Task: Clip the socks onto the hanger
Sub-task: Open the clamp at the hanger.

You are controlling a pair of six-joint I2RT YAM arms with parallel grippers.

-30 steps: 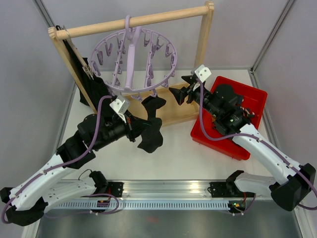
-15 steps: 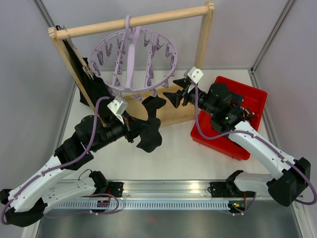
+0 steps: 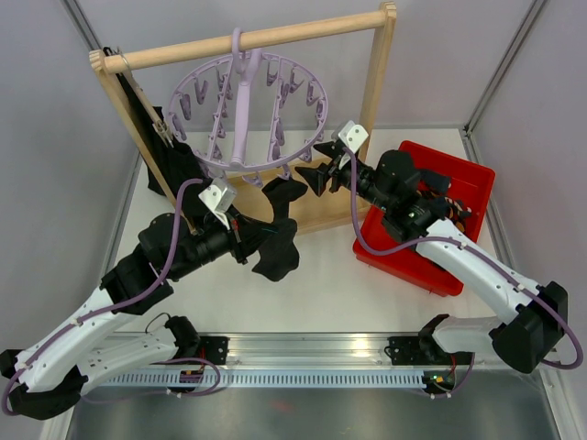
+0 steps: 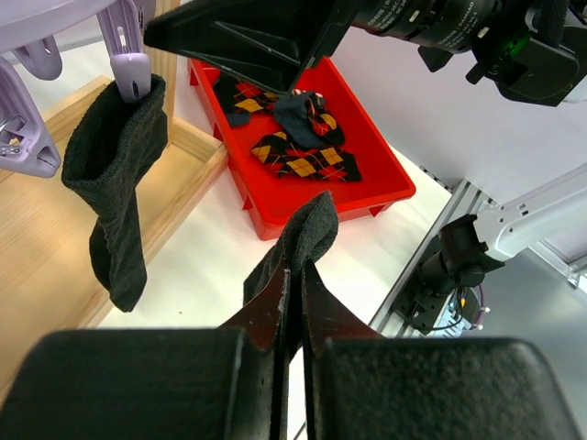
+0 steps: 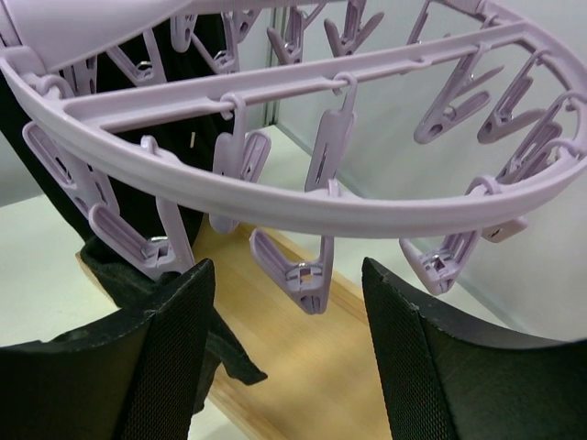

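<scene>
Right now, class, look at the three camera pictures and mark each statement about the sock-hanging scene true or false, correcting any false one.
1. The left pincer is shut on a black sock. True.
2. The right pincer grips an argyle sock. False: it is open and empty, just under the hanger.
3. A second black sock hangs from one of the hanger's clips. True.
4. The red tray is empty. False: argyle socks lie in it.
5. The hanger lies flat on the table. False: it hangs by its hook from the wooden rail.
</scene>
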